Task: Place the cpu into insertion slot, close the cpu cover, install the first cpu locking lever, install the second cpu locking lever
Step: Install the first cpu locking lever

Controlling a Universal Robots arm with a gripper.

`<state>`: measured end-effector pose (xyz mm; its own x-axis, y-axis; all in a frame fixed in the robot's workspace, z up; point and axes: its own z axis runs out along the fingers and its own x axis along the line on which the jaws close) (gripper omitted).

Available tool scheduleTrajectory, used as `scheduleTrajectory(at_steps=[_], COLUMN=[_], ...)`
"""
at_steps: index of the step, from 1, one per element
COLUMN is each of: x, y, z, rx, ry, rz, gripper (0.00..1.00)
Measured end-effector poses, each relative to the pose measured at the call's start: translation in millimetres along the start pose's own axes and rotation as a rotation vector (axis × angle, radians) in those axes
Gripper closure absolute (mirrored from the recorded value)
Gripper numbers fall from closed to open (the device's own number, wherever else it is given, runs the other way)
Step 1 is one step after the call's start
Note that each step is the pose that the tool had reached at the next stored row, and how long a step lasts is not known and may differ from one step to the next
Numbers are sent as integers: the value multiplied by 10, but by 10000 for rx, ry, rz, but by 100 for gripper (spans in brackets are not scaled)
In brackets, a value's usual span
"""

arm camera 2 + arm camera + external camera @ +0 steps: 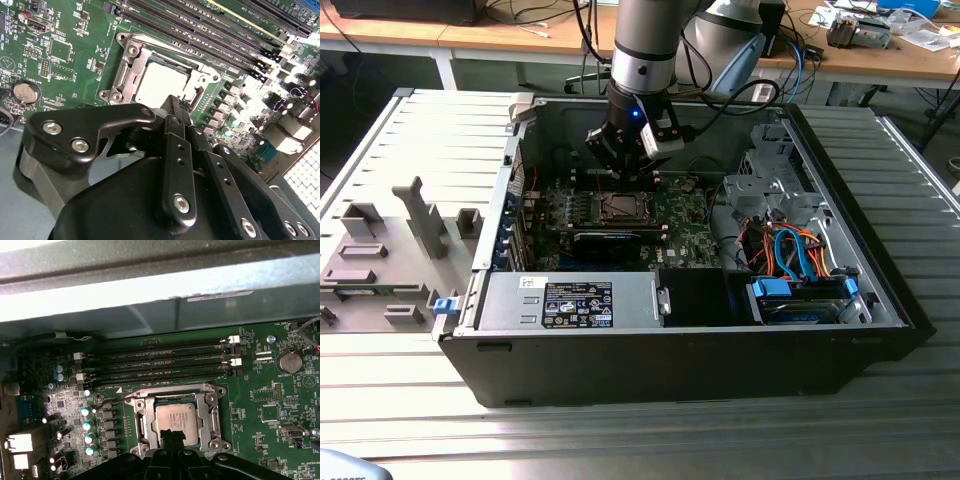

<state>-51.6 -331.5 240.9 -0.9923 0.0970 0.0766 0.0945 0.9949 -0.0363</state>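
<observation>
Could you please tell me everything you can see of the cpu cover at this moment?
The cpu cover is a thin, silvery metal frame with a large square window, through which the cpu shows its dull grey top. It lies flat, closed over the socket on the green motherboard, below the long black memory slots. Screws mark its corners. The gripper hovers right at its near edge; contact is unclear.

Arm: was a grey-silver tube with a dark band, upper middle of the exterior view.
Wrist: was black, with a small blue light.
Cables: black ones looped from the arm's right side.
Gripper: was matt black, with angular linked plates.
Screws: were silver, set in the black links.
</observation>
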Motion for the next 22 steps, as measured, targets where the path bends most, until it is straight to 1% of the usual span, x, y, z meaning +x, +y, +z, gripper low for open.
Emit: scheduleTrajectory(at_steps=[22], x=[0], y=[0], z=[0], rx=[17], ry=[-7], rz=[-209], gripper=[89])
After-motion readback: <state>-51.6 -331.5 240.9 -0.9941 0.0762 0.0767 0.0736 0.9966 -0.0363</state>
